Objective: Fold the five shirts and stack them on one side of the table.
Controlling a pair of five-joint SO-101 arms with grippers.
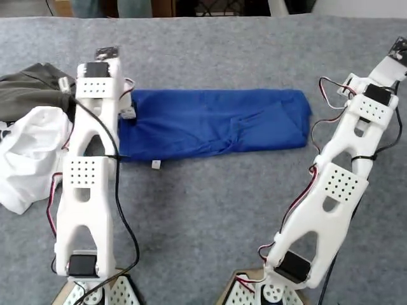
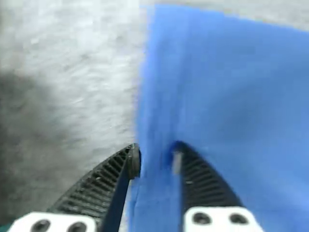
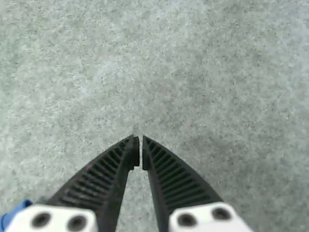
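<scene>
High view: three shirts: blue shirt (image 1: 216, 124) folded long mid-table, white shirt (image 1: 28, 152) and olive shirt (image 1: 32, 89) heaped beside it. Two grippers: left gripper (image 2: 155, 162) is closing on the blue edge, right gripper (image 3: 140, 150) pressed together over felt (image 3: 203, 72).

Table cover (image 1: 210, 210): grey felt-like cloth with a speckled nap, lying flat across the whole work surface.
Cover at the right gripper (image 3: 140, 147): bare grey nap directly beneath and ahead of the tips, evenly lit.
Cover at the left gripper (image 2: 157, 159): runs along one side of the tips, with a dark shadow on it back toward the wrist.
Brown wooden piece (image 1: 60, 6): beyond the cover's far edge, well past the left gripper.
Wire grid (image 1: 216, 6): dark, beyond the far edge, between the two grippers.
White post (image 1: 280, 6): just beside the grid, toward the right gripper.
Pale strip (image 1: 362, 6): beyond the far edge, near the right gripper.
</scene>
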